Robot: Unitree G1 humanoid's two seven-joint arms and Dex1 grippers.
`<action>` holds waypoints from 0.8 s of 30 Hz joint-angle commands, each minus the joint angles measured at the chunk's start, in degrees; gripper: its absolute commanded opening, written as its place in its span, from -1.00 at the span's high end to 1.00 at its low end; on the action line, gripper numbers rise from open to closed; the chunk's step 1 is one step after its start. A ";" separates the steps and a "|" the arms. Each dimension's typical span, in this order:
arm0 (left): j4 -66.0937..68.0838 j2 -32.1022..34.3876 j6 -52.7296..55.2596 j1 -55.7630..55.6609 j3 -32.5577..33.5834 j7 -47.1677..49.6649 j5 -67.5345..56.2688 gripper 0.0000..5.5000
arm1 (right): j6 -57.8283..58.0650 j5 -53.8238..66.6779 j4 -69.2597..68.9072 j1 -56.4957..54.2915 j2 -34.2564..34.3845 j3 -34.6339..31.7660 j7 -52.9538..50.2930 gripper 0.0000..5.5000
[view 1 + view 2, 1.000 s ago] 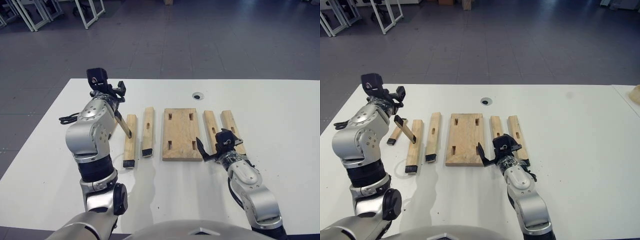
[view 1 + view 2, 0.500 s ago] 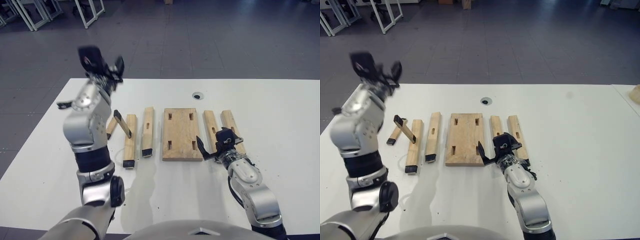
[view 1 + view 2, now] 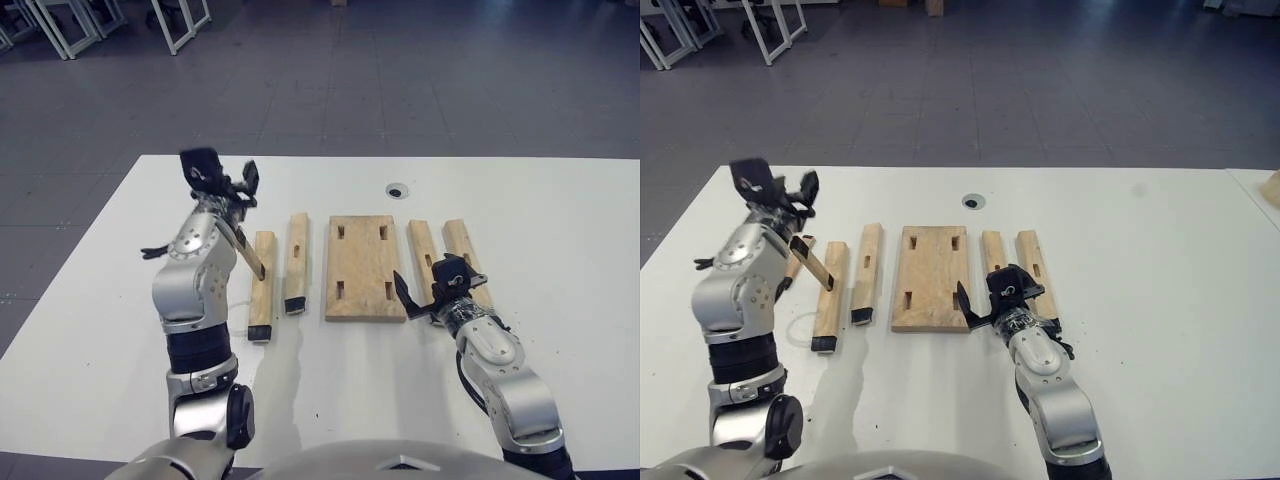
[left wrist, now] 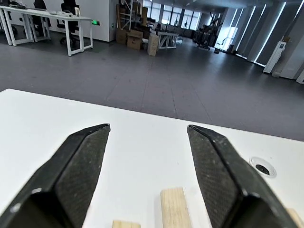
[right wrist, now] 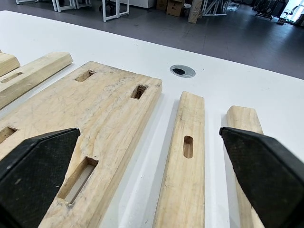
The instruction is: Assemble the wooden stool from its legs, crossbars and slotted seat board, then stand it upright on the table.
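While most parts lie loose, board [image 3: 365,267] sits flat at table [image 3: 560,230] centre, two legs [image 3: 295,262] each side, crossbar [image 3: 810,260] standing in outer left leg's slot. Assembly begun. L gripper [image 4: 148,128] open, empty, raised over left legs' far ends. R gripper [image 5: 148,132] open by board's near corner. Next, likely: grasp a crossbar.

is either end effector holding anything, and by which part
Nothing is held: the left end effector and the right end effector are both open and empty.

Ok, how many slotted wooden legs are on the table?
4. Left of the seat board lie the leftmost leg and second leg; right of it, the third leg and rightmost leg. None seems hidden.
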 commanded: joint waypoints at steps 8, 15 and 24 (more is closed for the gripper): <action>-43.93 -0.90 16.17 29.02 -11.12 6.22 0.04 -0.61 | 0.84 -0.60 -1.91 3.12 -0.26 -1.04 -0.55 -1.00; -45.28 -2.93 18.96 47.75 -12.92 10.20 -1.19 -0.84 | 1.03 -0.58 -1.96 3.69 -0.57 -1.15 0.01 -1.00; -38.54 1.67 20.11 56.89 -17.94 6.34 1.59 -0.84 | 1.23 -0.70 -1.66 2.62 -1.08 -1.85 0.78 -1.00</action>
